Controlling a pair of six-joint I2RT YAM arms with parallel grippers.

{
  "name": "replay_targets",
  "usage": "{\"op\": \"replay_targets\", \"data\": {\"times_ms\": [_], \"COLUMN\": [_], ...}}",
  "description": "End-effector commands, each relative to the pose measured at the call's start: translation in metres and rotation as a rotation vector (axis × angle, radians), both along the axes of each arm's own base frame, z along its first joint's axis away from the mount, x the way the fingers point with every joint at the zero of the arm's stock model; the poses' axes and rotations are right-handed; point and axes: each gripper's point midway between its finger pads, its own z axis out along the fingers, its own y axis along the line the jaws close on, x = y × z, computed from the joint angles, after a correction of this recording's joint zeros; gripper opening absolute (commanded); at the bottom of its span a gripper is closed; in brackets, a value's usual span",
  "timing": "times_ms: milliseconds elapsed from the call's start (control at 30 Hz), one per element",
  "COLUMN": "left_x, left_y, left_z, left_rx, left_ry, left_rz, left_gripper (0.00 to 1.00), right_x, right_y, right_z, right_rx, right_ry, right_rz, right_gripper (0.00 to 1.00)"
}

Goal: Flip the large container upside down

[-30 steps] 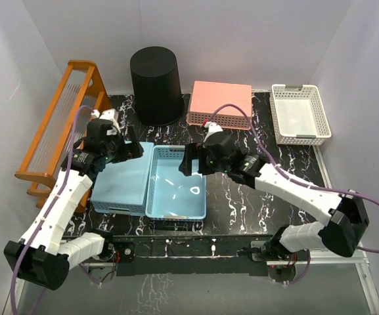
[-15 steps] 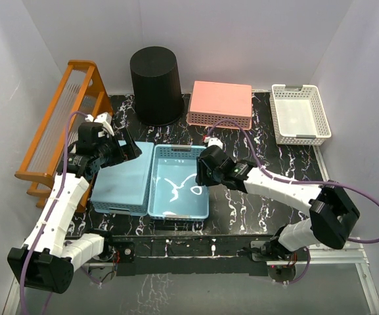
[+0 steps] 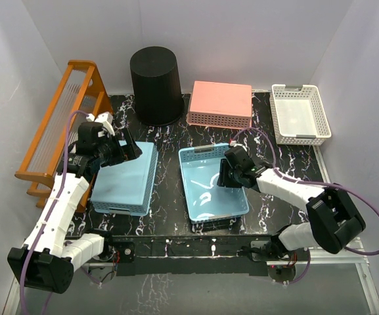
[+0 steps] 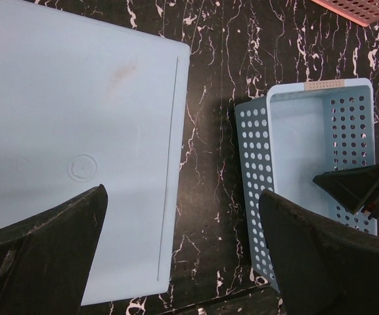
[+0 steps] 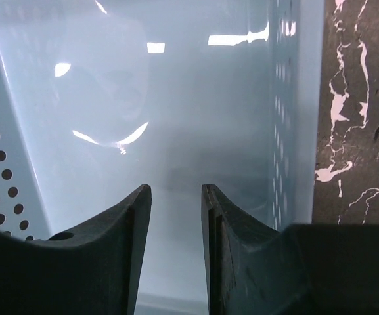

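The large container (image 3: 155, 84), a tall black bucket, stands at the back of the table with its flat closed end facing up; neither gripper is near it. My right gripper (image 3: 228, 176) (image 5: 176, 190) reaches into an open blue perforated basket (image 3: 205, 193) (image 5: 143, 98) at its right wall, with its fingers narrowed inside the basket. My left gripper (image 3: 129, 149) (image 4: 182, 193) hangs wide open above the right edge of an overturned light-blue basket (image 3: 123, 177) (image 4: 77, 131), with nothing between its fingers.
A wooden rack (image 3: 64, 125) lines the left edge. An overturned pink basket (image 3: 220, 104) and an upright white basket (image 3: 299, 113) sit at the back right. The open blue basket (image 4: 307, 151) and the right gripper's tip (image 4: 366, 187) show in the left wrist view.
The right gripper narrowed inside the open blue basket and dragged it right, away from the overturned light-blue one, turning it slightly. The left arm barely moved.
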Motion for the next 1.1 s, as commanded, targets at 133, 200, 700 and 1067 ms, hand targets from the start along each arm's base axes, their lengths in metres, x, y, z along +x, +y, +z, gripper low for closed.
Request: {"op": "replay_targets", "data": {"times_ms": [133, 200, 700, 1067], "left_x": [0.003, 0.005, -0.001, -0.007], "left_y": [-0.006, -0.006, 0.004, -0.004], "left_z": [0.01, 0.013, 0.012, 0.007], "left_rx": [-0.019, -0.02, 0.018, -0.012], "left_ry": [-0.023, -0.029, -0.105, -0.055], "left_rz": [-0.04, -0.036, -0.021, -0.055], "left_gripper": [0.99, 0.99, 0.98, 0.85], "right_x": [0.015, 0.015, -0.006, -0.009], "right_y": [0.032, 0.049, 0.138, 0.157], "right_z": [0.07, 0.095, 0.069, 0.045], "right_rx": [0.199, 0.269, 0.155, 0.103], "right_ry": [-0.149, -0.189, -0.171, -0.125], "right_rz": [0.081, 0.111, 0.261, 0.315], "right_gripper": [0.64, 0.75, 0.7, 0.36]}}
